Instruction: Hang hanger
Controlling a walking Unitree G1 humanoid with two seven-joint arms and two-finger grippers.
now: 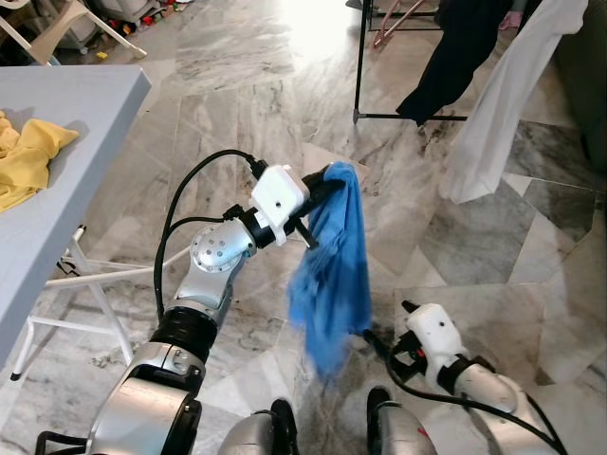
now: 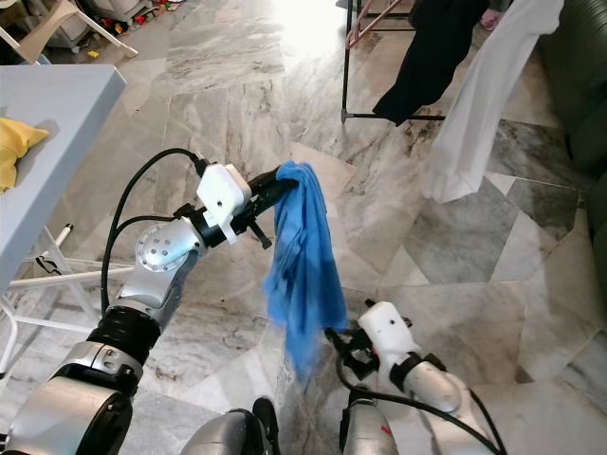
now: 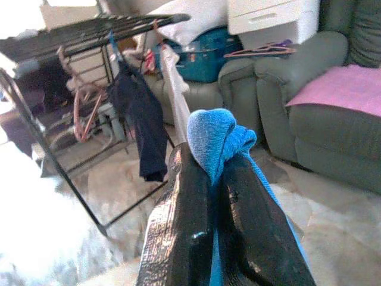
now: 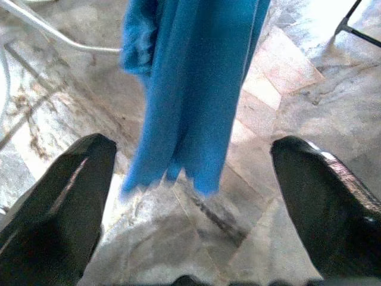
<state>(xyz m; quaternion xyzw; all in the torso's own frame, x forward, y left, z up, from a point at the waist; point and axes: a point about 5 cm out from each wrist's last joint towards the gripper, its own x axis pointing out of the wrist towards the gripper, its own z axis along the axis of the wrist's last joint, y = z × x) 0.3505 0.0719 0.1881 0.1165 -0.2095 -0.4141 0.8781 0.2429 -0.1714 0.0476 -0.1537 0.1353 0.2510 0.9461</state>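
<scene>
Hanger is not something I can make out; what the left gripper (image 1: 327, 180) carries is a blue cloth (image 1: 332, 265), and its jaws are clamped together on the cloth's bunched top. The cloth hangs straight down from there, long axis vertical, its lower end well clear of the floor (image 1: 237, 85).

The right gripper (image 4: 190, 196) is low and on the right, with jaws wide apart. The cloth's lower edge hangs just beyond them, between the two fingers as the right wrist view looks at it, but not touching either.

The drying rack (image 1: 365, 62) stands at the far right, well apart from the cloth, with a black garment (image 1: 455, 52) and a white one (image 1: 503, 104) on it. The left arm is the one holding the load, so I judge it must carry the cloth there.

The left wrist view shows the rack's top rails (image 3: 89, 33) and a sofa (image 3: 309, 107) behind; the head views cut these off. A table (image 1: 66, 114) with a yellow cloth (image 1: 28, 156) is at the left.
</scene>
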